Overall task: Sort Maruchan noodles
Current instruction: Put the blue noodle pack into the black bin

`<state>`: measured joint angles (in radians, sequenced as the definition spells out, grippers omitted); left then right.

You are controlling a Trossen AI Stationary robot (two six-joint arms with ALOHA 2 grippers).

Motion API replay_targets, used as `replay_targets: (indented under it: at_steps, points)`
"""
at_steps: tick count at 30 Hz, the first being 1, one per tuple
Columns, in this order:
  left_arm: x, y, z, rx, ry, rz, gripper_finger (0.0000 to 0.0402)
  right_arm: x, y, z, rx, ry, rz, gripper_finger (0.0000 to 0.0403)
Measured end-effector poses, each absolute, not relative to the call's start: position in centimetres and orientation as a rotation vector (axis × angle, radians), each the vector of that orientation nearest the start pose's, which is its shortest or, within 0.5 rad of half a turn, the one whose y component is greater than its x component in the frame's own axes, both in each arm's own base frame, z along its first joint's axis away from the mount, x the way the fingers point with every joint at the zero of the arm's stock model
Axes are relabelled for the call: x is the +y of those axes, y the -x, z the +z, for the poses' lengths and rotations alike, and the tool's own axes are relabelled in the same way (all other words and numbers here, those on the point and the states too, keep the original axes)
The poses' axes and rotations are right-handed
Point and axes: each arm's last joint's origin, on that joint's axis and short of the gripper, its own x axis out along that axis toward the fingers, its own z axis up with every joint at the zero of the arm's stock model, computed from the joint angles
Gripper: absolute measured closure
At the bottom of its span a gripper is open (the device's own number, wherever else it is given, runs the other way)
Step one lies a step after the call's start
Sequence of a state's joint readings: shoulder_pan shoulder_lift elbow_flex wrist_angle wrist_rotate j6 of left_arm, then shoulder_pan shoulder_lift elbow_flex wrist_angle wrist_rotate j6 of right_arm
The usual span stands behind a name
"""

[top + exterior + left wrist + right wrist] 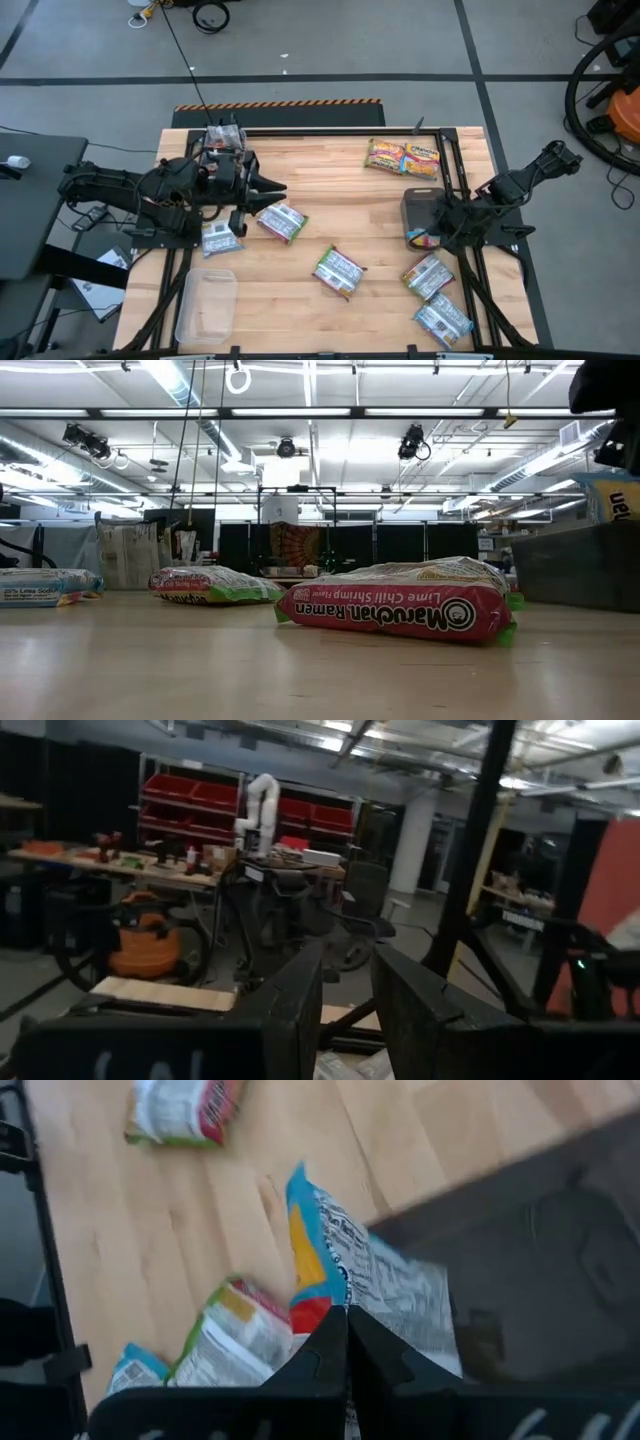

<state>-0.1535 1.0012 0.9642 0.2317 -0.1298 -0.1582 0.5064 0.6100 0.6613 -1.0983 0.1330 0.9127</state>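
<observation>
At the desk's right edge the right gripper [347, 1342], fingers pinched on a blue-white flat plastic noodle packet [375, 1285], holds it upright, long axis roughly level, over the dark clear-walled bin [418, 212]; the left gripper [268, 186], fingers slightly parted and empty, waits near the left edge.

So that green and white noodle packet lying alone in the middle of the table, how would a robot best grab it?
Probably from straight above. The green-white packet lies flat and tilted on the table, with bare wood all round. Fingers could close across its narrower width, near the middle, where the low view shows it puffed up.
</observation>
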Motion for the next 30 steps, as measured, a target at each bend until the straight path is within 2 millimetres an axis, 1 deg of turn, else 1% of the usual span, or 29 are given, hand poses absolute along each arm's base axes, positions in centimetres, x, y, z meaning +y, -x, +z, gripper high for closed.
replay_targets:
  at_steps: [5, 10, 13, 18, 21, 23, 27, 30]
  points:
    - [-3.0, -21.8, 39.3, -0.163, 0.113, -0.035, 0.0308, 4.0, -7.6, 24.0, 1.172, -0.563, -0.172, 0.0391]
    - [-3.0, -21.8, 38.6, -0.096, 0.099, -0.029, 0.0308, 4.1, -7.6, 24.4, 1.169, -0.587, -0.168, 0.0372]
    - [-3.0, -21.9, 38.4, -0.076, 0.094, -0.024, 0.0308, 4.1, -7.6, 24.6, 1.195, -0.576, -0.157, 0.0361]
    - [-3.0, -21.9, 38.4, -0.074, 0.054, -0.008, 0.0308, 4.1, -7.3, 24.9, 1.305, -0.513, -0.137, 0.0344]
    - [-2.8, -21.7, 38.4, -0.073, 0.052, 0.029, 0.0308, 4.3, -7.5, 26.0, 1.309, -0.495, -0.121, 0.0337]
    - [-2.7, -21.6, 38.5, -0.072, 0.052, 0.038, 0.0308, 4.3, -7.6, 27.1, 1.305, -0.481, -0.131, 0.0334]
    - [-2.2, -21.2, 38.4, -0.050, 0.054, 0.056, 0.0308, 4.1, -8.2, 29.9, 1.243, -0.461, -0.234, 0.0329]
    - [-1.5, -20.8, 38.5, -0.033, 0.063, 0.077, 0.0308, 3.9, -9.4, 31.6, 1.190, -0.476, -0.356, 0.0327]
